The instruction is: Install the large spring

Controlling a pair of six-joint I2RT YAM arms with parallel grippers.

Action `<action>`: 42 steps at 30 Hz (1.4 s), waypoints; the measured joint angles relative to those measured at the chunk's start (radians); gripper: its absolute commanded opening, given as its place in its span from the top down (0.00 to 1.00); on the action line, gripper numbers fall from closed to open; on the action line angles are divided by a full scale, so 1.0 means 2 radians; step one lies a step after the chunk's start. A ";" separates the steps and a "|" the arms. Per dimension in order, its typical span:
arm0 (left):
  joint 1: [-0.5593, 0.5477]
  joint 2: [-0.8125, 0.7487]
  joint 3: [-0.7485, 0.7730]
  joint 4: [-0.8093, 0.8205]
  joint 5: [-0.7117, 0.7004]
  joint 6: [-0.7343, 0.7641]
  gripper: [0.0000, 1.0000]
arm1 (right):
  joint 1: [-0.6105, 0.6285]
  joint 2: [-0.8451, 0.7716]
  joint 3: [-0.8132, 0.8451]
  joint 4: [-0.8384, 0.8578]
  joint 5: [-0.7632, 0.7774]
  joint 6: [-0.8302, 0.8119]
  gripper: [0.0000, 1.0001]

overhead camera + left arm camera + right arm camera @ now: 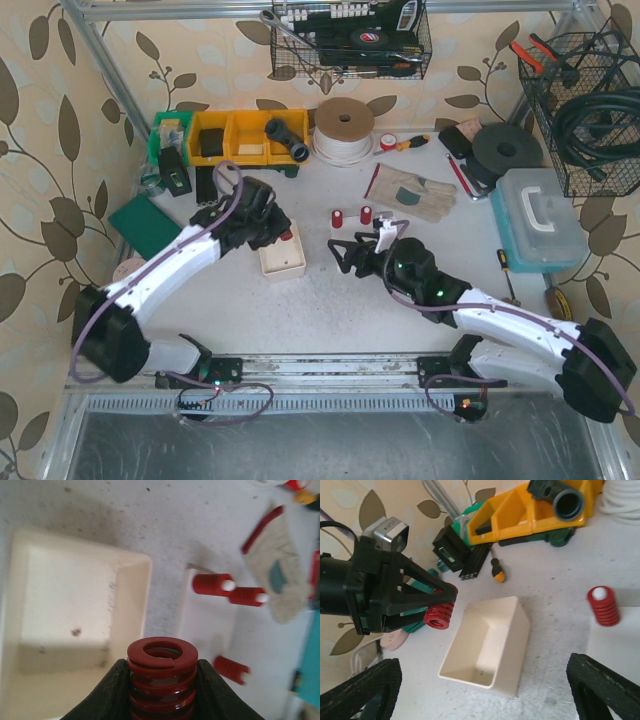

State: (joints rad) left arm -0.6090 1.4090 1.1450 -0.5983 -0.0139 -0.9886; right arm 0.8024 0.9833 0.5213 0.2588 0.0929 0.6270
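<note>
Left claw (161, 690) clenched on big spring (161, 652), axis along fingers (likely for end-first seating); above tray (142, 580), near worktop's middle. Right claw (337, 255) released, moving.

No words or numbers can be read in any of these pictures. At the top of the overhead view, a black box (365, 40) in the wire basket (290, 65) has a round red mark and some white patches, but they are too small and blurry to read. In the right wrist view, upper left, a small black gadget (451, 555) has a green strip, and nothing on it can be made out.
</note>
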 measured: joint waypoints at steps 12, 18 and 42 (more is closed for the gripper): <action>-0.028 -0.072 -0.132 0.258 0.047 -0.243 1.00 | 0.018 0.047 -0.044 0.143 -0.017 0.062 0.22; -0.063 -0.072 -0.129 0.294 0.030 -0.279 1.00 | 0.062 0.047 -0.036 0.121 0.027 0.025 0.22; -0.133 -0.074 -0.121 0.270 -0.015 -0.284 1.00 | 0.086 0.045 -0.025 0.093 0.124 -0.021 0.28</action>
State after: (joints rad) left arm -0.8742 1.2602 0.9035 -0.0586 -0.0441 -1.5570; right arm 0.9741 1.0740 0.4713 0.4442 0.3408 0.5854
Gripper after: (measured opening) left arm 0.313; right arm 0.738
